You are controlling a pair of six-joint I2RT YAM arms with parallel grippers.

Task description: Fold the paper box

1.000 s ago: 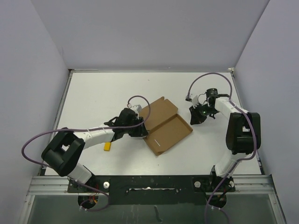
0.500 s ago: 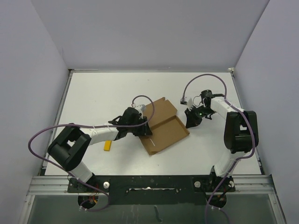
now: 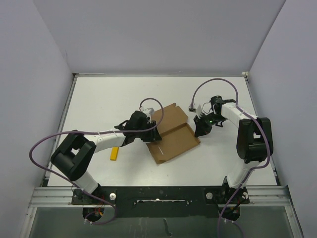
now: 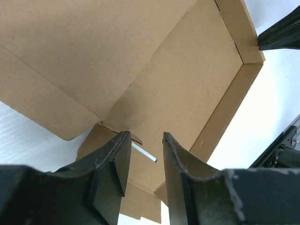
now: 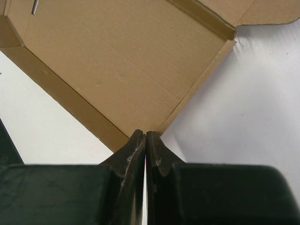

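Note:
The paper box (image 3: 174, 133) is an open brown cardboard tray with its lid flap spread toward the back, lying at mid-table. My left gripper (image 3: 152, 135) hovers over the box's left end. In the left wrist view this gripper (image 4: 146, 140) stands partly open, with nothing between its fingers (image 4: 117, 157), above the tray floor (image 4: 187, 84) and a side flap. My right gripper (image 3: 199, 130) is shut, and its tips (image 5: 145, 133) rest against the right corner of the tray wall (image 5: 117, 61).
A small yellow bar (image 3: 114, 154) lies on the white table left of the box, under the left forearm. A thin white stick (image 4: 144, 153) lies inside the tray near its left end. The table behind the box is bare white.
The right gripper has moved left against the box's corner, and the box has slid a little to the left. The left gripper has shifted slightly with it and stayed partly open.

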